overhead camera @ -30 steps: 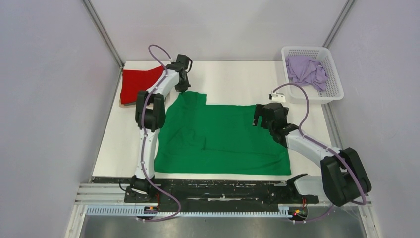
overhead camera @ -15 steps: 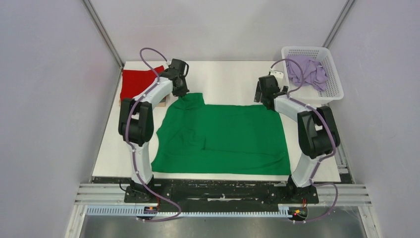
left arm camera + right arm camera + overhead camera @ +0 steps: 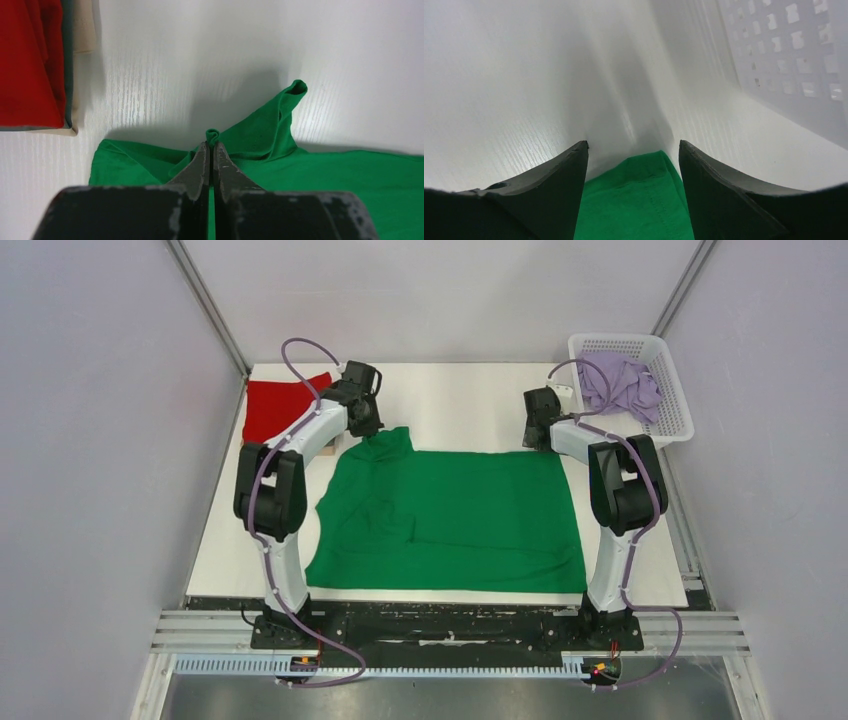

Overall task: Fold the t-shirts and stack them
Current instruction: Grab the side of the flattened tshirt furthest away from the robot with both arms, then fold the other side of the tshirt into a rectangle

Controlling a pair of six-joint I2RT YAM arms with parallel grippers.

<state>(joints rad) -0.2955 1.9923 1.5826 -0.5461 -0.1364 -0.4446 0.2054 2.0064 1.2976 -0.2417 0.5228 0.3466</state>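
The bright green t-shirt [image 3: 450,515] lies spread on the table. My left gripper [image 3: 366,430] is shut on a pinch of its far left corner, seen in the left wrist view [image 3: 212,145] with a bit of green cloth [image 3: 260,135] sticking out past the tips. My right gripper [image 3: 540,440] is open over the shirt's far right corner [image 3: 644,190], fingers on either side of it. The red t-shirt [image 3: 280,408] lies folded at the far left and shows in the left wrist view [image 3: 30,60]. The pale lilac t-shirt [image 3: 620,383] is crumpled in the basket.
The white lattice basket [image 3: 676,420] stands at the far right corner, its wall close to my right gripper [image 3: 784,55]. Grey walls enclose the table on three sides. A black rail runs along the near edge [image 3: 450,625].
My right arm swung from just inside the shirt's far right corner to the corner itself. My left gripper lifted the far left corner.
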